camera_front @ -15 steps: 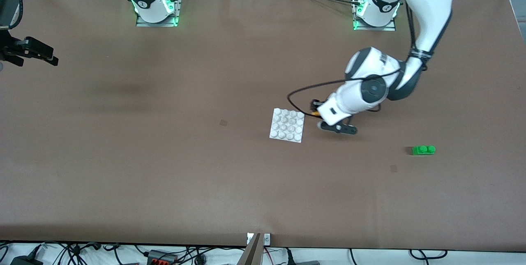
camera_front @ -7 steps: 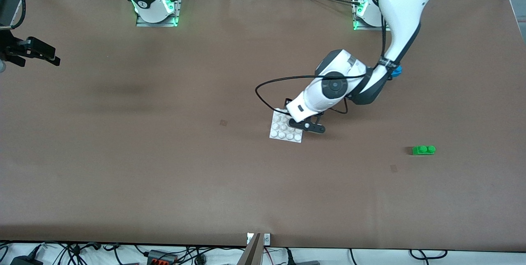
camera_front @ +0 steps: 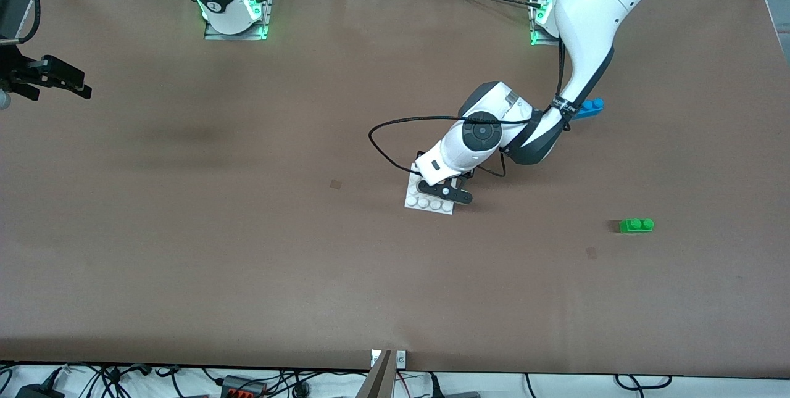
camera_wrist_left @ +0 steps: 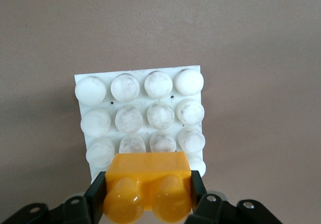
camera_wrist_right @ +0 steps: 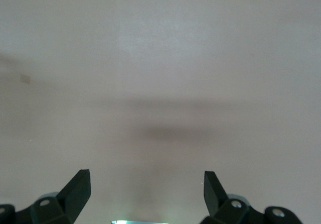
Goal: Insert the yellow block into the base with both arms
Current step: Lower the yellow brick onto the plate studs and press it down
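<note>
brown desk [camera_front: 247, 250] carries the flat white studded plastic base [camera_wrist_left: 140, 118]. the left tool [camera_wrist_left: 148, 196] hangs over that base, clamped on the small orange-yellow two-stud plastic block [camera_wrist_left: 148, 184]. the right tool [camera_wrist_right: 146, 189] waits over the desk's edge, fingers spread, holding nothing.

The block [camera_wrist_left: 148, 184] is orange-yellow with two glossy round studs. The base [camera_wrist_left: 140, 118] is white, its round studs in a four-by-four grid, some smudged grey. The table [camera_front: 247, 250] is plain brown. One brick [camera_front: 636, 225] is green, another [camera_front: 589, 108] blue. The arms [camera_front: 592, 9] are glossy white with black bands.
</note>
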`<state>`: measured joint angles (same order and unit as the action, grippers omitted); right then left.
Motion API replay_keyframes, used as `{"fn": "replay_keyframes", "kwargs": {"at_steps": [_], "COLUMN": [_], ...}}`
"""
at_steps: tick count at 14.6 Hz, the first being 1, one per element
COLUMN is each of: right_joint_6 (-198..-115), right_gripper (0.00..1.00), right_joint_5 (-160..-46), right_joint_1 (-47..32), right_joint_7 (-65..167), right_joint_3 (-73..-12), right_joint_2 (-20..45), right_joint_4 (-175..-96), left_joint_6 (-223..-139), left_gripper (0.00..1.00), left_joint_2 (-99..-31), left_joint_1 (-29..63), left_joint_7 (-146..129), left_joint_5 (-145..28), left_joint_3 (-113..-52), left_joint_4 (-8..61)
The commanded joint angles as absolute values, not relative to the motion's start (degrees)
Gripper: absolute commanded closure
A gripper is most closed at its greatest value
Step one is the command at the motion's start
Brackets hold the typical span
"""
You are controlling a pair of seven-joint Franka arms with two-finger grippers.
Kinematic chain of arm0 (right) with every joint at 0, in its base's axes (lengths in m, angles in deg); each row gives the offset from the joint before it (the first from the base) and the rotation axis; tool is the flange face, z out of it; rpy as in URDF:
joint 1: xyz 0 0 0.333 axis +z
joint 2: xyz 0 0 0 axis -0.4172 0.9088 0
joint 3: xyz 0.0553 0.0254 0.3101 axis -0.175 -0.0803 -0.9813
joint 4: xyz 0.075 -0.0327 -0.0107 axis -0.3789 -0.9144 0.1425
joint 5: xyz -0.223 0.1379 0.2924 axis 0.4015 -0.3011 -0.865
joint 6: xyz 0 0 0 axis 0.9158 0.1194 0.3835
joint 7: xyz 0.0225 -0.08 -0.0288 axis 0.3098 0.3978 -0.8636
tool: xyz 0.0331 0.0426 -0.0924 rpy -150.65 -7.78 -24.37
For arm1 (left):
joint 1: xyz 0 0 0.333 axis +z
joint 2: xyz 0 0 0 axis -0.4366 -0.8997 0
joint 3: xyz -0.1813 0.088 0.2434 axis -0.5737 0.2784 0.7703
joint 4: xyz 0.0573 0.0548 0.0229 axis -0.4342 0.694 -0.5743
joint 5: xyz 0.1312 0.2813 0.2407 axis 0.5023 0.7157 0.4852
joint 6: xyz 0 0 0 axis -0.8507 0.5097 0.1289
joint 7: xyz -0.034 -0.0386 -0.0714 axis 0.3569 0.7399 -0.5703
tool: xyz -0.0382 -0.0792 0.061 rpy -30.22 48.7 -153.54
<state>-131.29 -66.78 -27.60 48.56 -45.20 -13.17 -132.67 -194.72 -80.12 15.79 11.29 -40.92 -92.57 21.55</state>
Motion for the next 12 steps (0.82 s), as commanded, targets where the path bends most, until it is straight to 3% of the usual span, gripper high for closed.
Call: {"fn": "replay_keyframes", "kwargs": {"at_steps": [1,12], "right_joint_6": [-130.57,-130.57], "right_gripper": [0.0,0.0], "right_joint_5": [-66.24,-66.24], "right_joint_1": [-27.56,-27.56], "right_joint_7": [48.77,48.94], "right_joint_3": [-45.42,-45.51], "right_joint_2": [-13.04,-13.04], "right_joint_4": [-131.89,-131.89], "left_joint_6": [-194.04,-194.13], "left_gripper": [0.49,0.49], "left_joint_2": [-81.37,-81.9], "left_joint_1": [15.34,14.99], "left_joint_7": [12.76,18.22], "left_joint_5": [-35.41,-33.44], "left_joint_3": [-92.61,-92.7], "left_joint_4": [19.71,19.71]}}
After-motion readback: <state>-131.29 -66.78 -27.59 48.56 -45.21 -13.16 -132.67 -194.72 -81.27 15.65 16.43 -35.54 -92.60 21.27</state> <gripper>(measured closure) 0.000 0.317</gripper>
